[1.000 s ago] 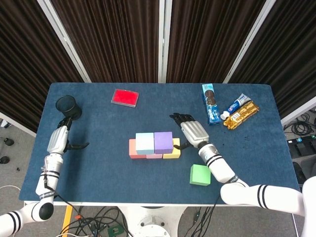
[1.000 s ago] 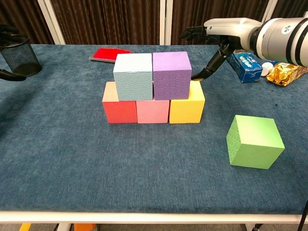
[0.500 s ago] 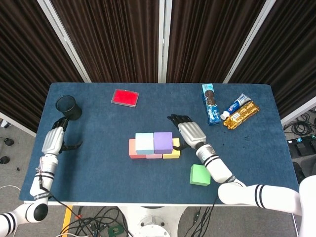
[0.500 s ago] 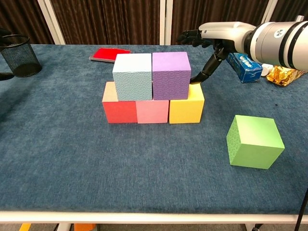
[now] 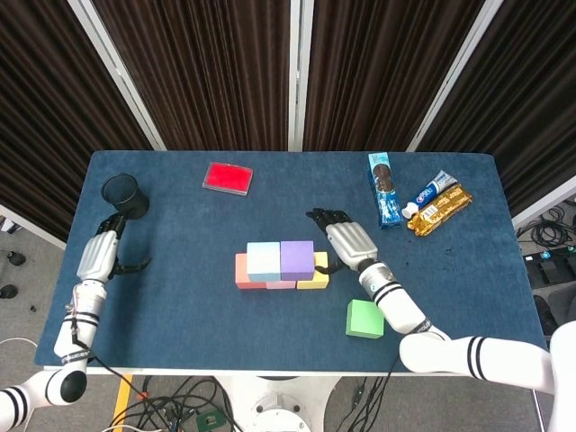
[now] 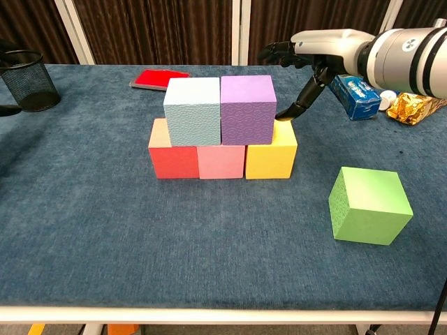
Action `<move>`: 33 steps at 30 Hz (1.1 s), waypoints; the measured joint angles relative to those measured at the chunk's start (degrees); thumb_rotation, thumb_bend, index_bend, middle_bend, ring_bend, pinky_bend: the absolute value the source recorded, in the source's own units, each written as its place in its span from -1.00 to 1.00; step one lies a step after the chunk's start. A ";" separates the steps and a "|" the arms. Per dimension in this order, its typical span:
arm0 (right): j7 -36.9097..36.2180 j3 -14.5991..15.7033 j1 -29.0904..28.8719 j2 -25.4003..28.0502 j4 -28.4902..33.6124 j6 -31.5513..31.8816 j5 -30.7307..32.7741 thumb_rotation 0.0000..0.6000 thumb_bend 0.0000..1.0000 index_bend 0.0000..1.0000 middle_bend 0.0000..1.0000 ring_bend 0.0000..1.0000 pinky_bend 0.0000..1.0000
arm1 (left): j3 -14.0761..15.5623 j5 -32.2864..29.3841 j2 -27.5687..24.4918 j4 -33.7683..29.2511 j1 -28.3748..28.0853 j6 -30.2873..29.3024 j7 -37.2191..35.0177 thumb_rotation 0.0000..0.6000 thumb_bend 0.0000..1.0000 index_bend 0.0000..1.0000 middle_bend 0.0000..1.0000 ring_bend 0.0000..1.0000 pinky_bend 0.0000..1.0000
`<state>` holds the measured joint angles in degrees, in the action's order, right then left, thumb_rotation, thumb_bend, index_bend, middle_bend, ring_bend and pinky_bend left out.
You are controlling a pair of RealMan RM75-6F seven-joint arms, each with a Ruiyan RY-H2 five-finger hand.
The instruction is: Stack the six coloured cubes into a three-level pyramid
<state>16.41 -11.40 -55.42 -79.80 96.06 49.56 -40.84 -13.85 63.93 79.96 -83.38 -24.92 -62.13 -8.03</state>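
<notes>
A: Why does the right hand (image 6: 307, 66) sit beside the purple cube (image 6: 247, 109)?

B: It holds nothing; fingers spread, the thumb tip rests at the yellow cube (image 6: 272, 153), seemingly squaring the stack. The green cube (image 6: 369, 205) waits apart on the tabletop (image 6: 105, 230).

A: Containers?

B: The mesh cup (image 6: 26, 80); contents can't be told. The left hand (image 5: 101, 255), open, lies near it.

Bare cloth surrounds the green cube (image 6: 369, 206), stack (image 6: 222, 129) well apart.
</notes>
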 measured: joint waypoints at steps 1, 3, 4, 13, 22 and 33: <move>-0.03 -0.04 0.12 0.60 0.62 0.00 -0.16 1.00 -0.80 -1.00 -1.00 -1.00 -1.00 | 0.05 0.09 -0.27 0.08 0.07 0.01 -0.08 1.00 -0.56 -0.85 -0.82 -1.00 -0.87; -0.07 -0.09 0.37 1.96 1.93 0.05 -0.52 1.00 -0.80 -1.00 -1.00 -1.00 -1.00 | 0.34 0.61 -1.13 0.61 0.42 -0.05 -0.44 1.00 -0.59 -0.85 -0.82 -1.00 -0.87; -0.11 -0.12 0.62 3.22 3.09 0.11 -0.80 1.00 -0.80 -1.00 -0.99 -1.00 -1.00 | 0.52 0.80 -1.59 0.86 0.64 -0.03 -0.73 1.00 -0.63 -0.85 -0.82 -1.00 -0.87; 0.57 1.12 4.73 20.19 15.67 1.70 -3.30 1.00 -0.87 -1.00 -0.77 -1.00 -1.00 | 2.46 1.80 -5.52 2.78 3.71 -1.29 -1.61 1.00 -0.93 -0.85 -0.82 -1.00 -0.87; -1.74 7.54 12.71 29.25 20.37 0.39 -10.58 1.00 -1.00 -1.00 -0.72 -1.00 -1.00 | 3.52 1.42 -4.64 2.56 4.83 -2.76 2.13 1.00 -0.99 -0.85 -0.82 -1.00 -0.87; -6.27 10.49 18.54 27.35 19.44 1.48 -24.37 1.00 -1.00 -1.00 -0.77 -1.00 -1.00 | 3.35 0.02 -4.86 -1.45 4.91 -3.87 7.36 1.00 -1.00 -0.85 -0.82 -1.00 -0.87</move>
<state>10.14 -0.91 -36.88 -52.46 115.50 51.03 -65.21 -10.50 63.95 75.10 -84.83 -20.00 -66.00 -0.67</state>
